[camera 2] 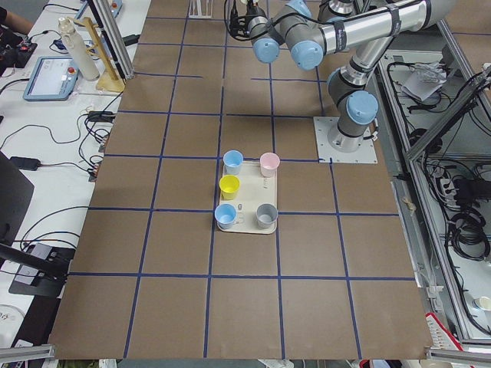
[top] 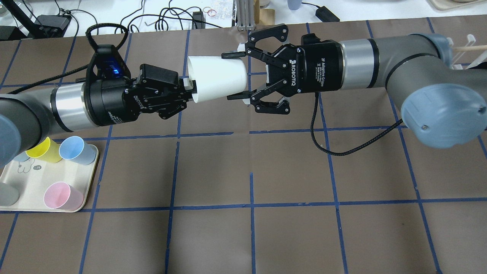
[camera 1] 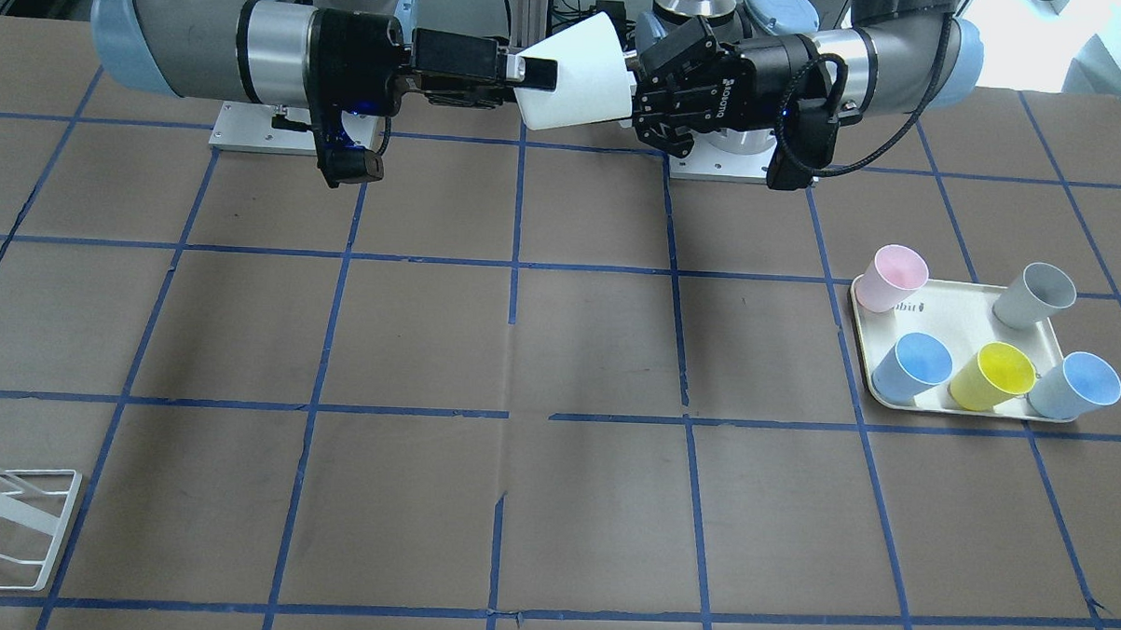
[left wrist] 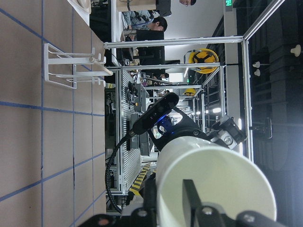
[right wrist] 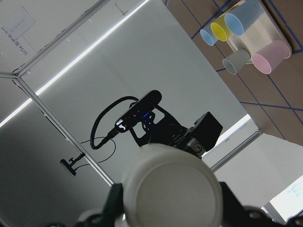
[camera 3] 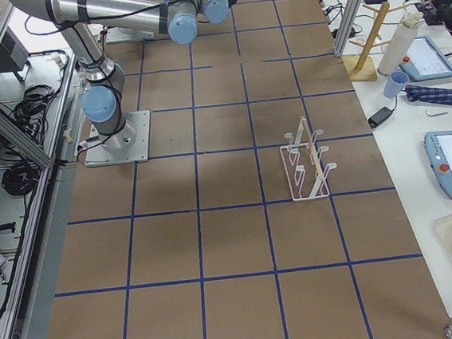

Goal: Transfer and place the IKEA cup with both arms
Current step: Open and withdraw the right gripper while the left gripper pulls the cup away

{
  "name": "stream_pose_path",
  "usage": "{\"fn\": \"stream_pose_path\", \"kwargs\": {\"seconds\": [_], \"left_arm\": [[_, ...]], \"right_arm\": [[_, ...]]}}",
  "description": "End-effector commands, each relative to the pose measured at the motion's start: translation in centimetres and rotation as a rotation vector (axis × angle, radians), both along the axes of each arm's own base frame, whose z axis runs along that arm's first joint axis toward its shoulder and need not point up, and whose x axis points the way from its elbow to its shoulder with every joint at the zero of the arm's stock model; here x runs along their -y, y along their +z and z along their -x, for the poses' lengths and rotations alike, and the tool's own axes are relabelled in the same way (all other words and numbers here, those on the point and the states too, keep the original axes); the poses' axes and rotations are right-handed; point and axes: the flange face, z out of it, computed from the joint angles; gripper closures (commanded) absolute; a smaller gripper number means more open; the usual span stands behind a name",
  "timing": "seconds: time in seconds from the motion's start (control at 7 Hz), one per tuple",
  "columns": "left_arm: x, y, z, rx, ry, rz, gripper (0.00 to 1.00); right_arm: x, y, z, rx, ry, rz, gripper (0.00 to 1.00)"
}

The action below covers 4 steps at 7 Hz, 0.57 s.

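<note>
Handing over: the cup [top: 218, 78] lies sideways in mid-air above the counter [top: 289, 171], upper centre of the overhead view, between both arms.
Left end effector [top: 190, 86]: pinched shut on the cup's rim wall, one finger inside the mouth.
Right end effector [top: 234, 76]: spread wide, fingers straddling the narrow base, gripping it.
Doing it well: the left should hold firm on the rim before the right lets go; an early release would likely drop the cup.
Right wrist view: shows the base centred between the fingers, which the overhead cannot confirm.
Front view: shows the tray [camera 1: 952, 315] of coloured cups [camera 1: 923, 360], lower right; the side views are too distant to judge either grip.
</note>
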Motion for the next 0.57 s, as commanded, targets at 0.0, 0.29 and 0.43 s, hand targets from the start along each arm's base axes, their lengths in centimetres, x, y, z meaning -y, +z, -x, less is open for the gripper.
{"fn": "stream_pose_path", "kwargs": {"seconds": [0.0, 0.29, 0.43], "left_arm": [[-0.08, 0.22, 0.02, 0.001, 0.0, 0.004, 1.0], [-0.28, 0.28, 0.01, 0.002, 0.0, 0.003, 1.0], [-0.35, 0.2, 0.03, 0.003, 0.0, 0.003, 1.0]], "right_arm": [[0.04, 0.06, -0.01, -0.004, 0.001, -0.005, 0.18], [0.13, 0.22, 0.06, -0.003, -0.001, -0.002, 0.06], [0.13, 0.22, 0.06, -0.003, -0.001, 0.0, 0.05]]}}
